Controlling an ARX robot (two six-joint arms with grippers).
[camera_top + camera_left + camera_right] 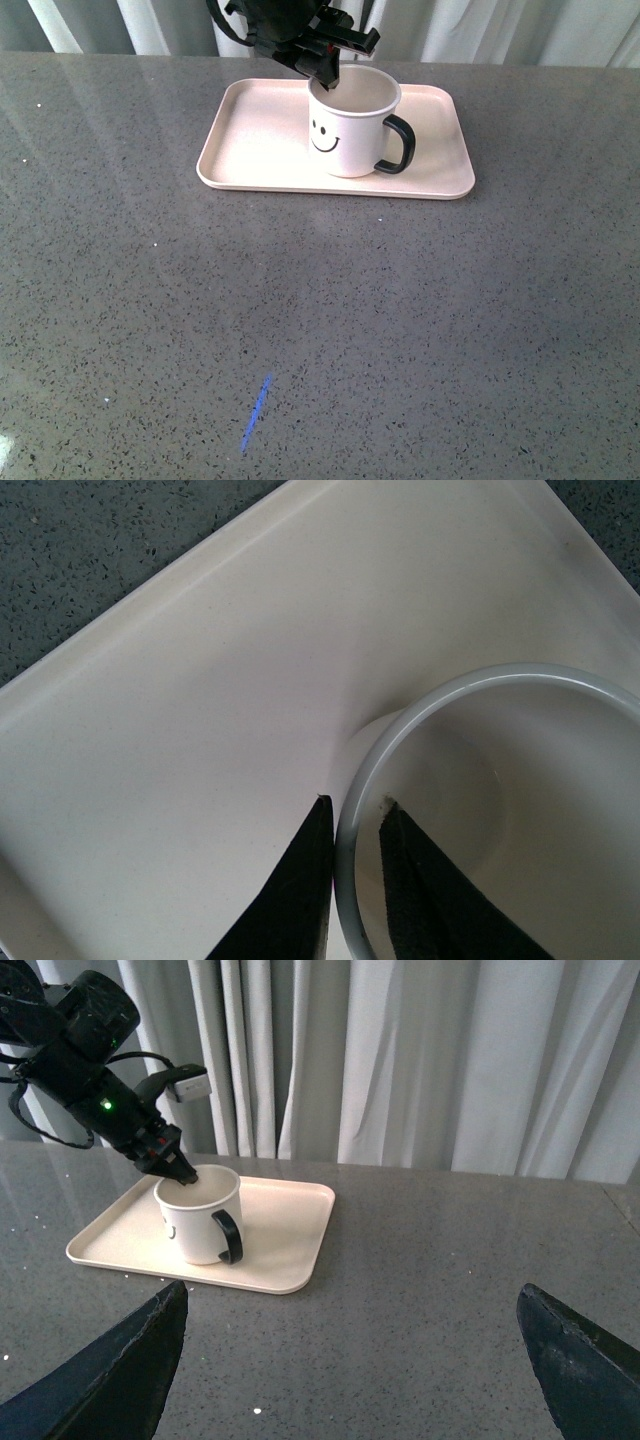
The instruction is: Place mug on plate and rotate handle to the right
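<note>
Now mug (pixel 345 135) sits upright on plate (pixel 250 140), handle (pixel 398 146) facing right; L gripper (pixel 355 815) pinches mug's rim, R gripper (pixel 350 1290) spread wide, empty.

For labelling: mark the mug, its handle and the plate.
mug (pixel 350 140), front view, white side wall beside the smiley.
handle (pixel 410 145), front view, outer curve of the black loop.
plate (pixel 255 135), front view, bare floor left of the mug.
</note>
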